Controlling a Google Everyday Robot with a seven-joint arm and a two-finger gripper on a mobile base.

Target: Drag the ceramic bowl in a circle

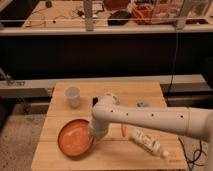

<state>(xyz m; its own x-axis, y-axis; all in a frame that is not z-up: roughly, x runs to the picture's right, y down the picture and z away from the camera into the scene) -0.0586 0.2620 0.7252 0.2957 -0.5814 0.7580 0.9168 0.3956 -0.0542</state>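
Note:
The ceramic bowl (pixel 75 139) is a wide, shallow orange dish with a darker reddish rim. It is held above the wooden table (pixel 107 92) at the front left. My white arm reaches in from the right and bends down at the bowl's right rim. The gripper (pixel 95 136) is at that right rim, mostly hidden behind the arm's wrist.
A small white cup (pixel 73 96) stands at the table's back left. A white bottle (pixel 146 142) lies at the front right. An orange carrot-like object (pixel 123 131) lies just right of the arm. A small grey object (pixel 143 104) sits at the back right.

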